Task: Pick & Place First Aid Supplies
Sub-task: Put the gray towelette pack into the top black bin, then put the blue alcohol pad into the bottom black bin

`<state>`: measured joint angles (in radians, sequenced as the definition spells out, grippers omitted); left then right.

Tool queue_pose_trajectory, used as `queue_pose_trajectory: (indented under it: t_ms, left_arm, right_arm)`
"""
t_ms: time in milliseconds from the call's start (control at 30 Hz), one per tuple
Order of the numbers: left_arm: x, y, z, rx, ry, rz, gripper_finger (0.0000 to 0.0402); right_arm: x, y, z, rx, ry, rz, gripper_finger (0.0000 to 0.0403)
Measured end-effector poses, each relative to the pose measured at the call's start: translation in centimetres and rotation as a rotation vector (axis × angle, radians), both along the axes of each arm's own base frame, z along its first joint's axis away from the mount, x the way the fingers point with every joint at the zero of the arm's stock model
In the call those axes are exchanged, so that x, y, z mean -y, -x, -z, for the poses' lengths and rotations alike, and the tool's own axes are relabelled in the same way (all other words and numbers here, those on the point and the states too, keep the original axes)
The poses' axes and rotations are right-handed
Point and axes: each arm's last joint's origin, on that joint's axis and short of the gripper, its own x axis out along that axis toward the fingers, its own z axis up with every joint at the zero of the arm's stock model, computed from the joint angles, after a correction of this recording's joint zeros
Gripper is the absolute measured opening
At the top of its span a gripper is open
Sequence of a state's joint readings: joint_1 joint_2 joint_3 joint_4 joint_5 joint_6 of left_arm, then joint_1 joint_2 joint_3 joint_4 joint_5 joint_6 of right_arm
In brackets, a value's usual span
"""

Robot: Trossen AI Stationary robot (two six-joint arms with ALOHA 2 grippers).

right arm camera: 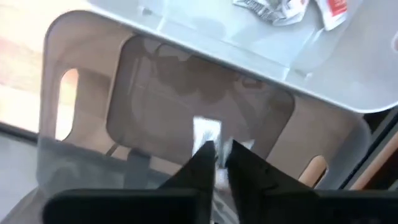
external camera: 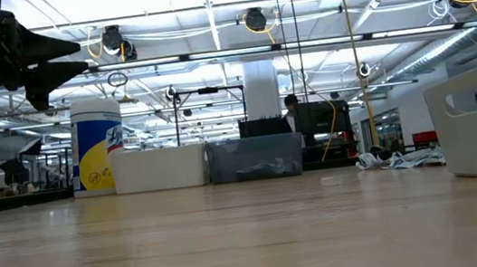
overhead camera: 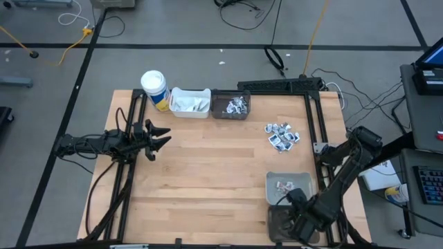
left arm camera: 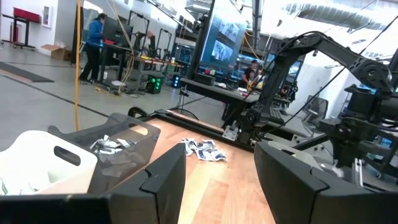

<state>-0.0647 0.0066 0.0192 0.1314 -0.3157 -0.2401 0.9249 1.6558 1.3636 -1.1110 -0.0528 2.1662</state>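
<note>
The right gripper hangs inside a dark translucent bin at the near right corner of the worktop, and its wrist view shows the jaws nearly together with a small white packet standing between the fingertips and rising just above them; whether the pads actually press on it cannot be told. Right behind that bin sits a grey bin with a few packets lying in it, which the right wrist view catches as a pale tray with crumpled sachets. The bulk of the first aid supplies, a loose pile of square printed packets, lies on the bare wood toward the far right, well apart from both grippers. At the far edge stand a white bin and a dark bin side by side, each with packets inside, and a white canister with a blue and yellow label beside them. The left gripper hovers over the left side of the worktop, jaws spread and holding nothing. The overhead view shows how the bins lie. The low view shows the left arm's fingers high above the wood. The left wrist view looks between its own open fingers toward the pile and people in the room beyond.
</note>
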Motion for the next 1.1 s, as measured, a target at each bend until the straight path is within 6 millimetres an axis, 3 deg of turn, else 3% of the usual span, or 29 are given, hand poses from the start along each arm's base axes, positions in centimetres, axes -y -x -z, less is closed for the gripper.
queue_pose_trajectory:
  t_ms: [300, 533, 800, 1100]
  left_arm:
    - [0.0, 0.0, 0.0, 0.0, 0.0, 0.0, 0.0196]
    - [0.0, 0.0, 0.0, 0.0, 0.0, 0.0, 0.0196]
    - [0.0, 0.0, 0.0, 0.0, 0.0, 0.0, 0.0196]
    - [0.0, 0.0, 0.0, 0.0, 0.0, 0.0, 0.0196]
  right_arm:
    - [0.0, 0.0, 0.0, 0.003, 0.001, -0.036, 0.0166]
    - [1.2, 0.1, -1.0, -0.006, 0.01, -0.05, 0.0204]
    - [5.7, -0.5, -3.0, -0.059, 0.076, -0.081, 0.0199]
    - [12.7, -3.1, -4.2, -0.057, 0.072, -0.162, 0.0198]
